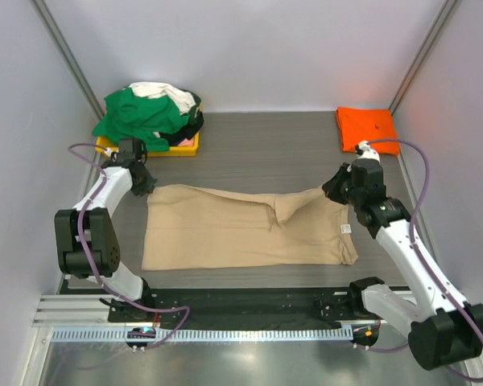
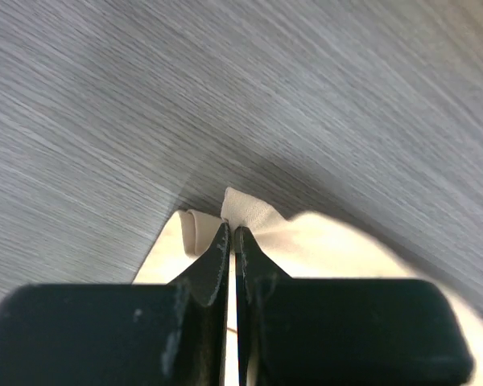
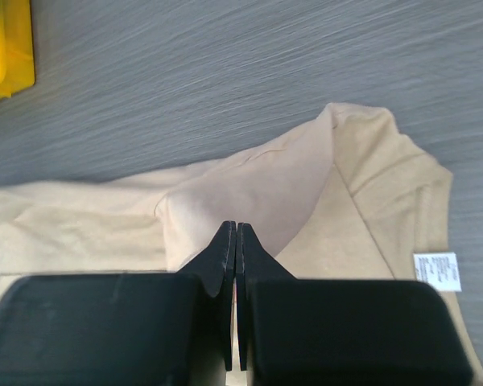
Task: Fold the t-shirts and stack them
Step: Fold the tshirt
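A tan-beige t-shirt (image 1: 225, 233) lies spread across the middle of the table. My left gripper (image 1: 147, 185) is at its far left corner. In the left wrist view that gripper (image 2: 232, 229) is shut on a small peak of the tan cloth (image 2: 330, 241). My right gripper (image 1: 332, 186) is at the far right corner, with a fold of cloth drawn up to it. In the right wrist view its jaws (image 3: 236, 227) are shut on the raised tan fold (image 3: 266, 185). A folded orange t-shirt (image 1: 366, 127) lies at the back right. Green (image 1: 137, 117), white and black t-shirts are heaped at the back left.
The heap sits on a shallow yellow tray (image 1: 185, 149), whose corner shows in the right wrist view (image 3: 8, 48). A white label (image 3: 437, 271) lies on the tan shirt's right part. Grey walls close in the table at the back and on both sides.
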`<state>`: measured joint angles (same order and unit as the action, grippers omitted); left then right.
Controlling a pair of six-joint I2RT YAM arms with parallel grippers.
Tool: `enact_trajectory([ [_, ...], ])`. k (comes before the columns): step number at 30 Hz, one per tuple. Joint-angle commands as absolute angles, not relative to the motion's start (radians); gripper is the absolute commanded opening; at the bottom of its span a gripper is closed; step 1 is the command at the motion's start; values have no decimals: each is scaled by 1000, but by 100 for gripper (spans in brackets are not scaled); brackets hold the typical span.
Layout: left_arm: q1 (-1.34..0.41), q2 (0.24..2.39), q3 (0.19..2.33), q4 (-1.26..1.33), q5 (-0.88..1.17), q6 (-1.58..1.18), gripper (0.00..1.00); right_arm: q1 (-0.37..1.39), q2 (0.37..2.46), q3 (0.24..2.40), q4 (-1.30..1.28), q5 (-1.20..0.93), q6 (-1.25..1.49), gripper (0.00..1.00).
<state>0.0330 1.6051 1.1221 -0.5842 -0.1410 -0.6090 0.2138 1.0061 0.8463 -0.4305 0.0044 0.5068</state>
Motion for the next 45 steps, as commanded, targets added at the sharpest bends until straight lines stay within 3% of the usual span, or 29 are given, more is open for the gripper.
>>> enact_trajectory([
  [1,32,1539,1106,-552,-181,-620,0,209,907,793,-468,136,569,1],
  [13,34,1499,1063,-647,-325,-676,1,207,772,661,-597,233,719,1],
  [15,35,1462,1020,-661,-363,-712,6,206,727,635,-639,285,779,1],
  [17,43,1381,983,-650,-376,-750,22,207,665,583,-643,291,845,1],
  [18,58,1349,948,-649,-385,-764,38,207,648,566,-644,288,860,8],
  [19,70,1320,936,-649,-400,-788,67,207,631,539,-649,285,892,38],
  [22,115,1221,904,-635,-397,-801,78,207,591,514,-661,290,922,74],
  [25,123,1175,917,-621,-377,-790,77,207,601,540,-653,288,913,79],
  [30,45,1196,940,-612,-307,-747,70,210,687,577,-530,178,845,78],
  [38,-211,1324,882,-594,-264,-767,67,285,1133,609,-394,100,835,77],
  [45,-249,1471,845,-588,-212,-758,65,282,1506,699,-322,126,835,79],
])
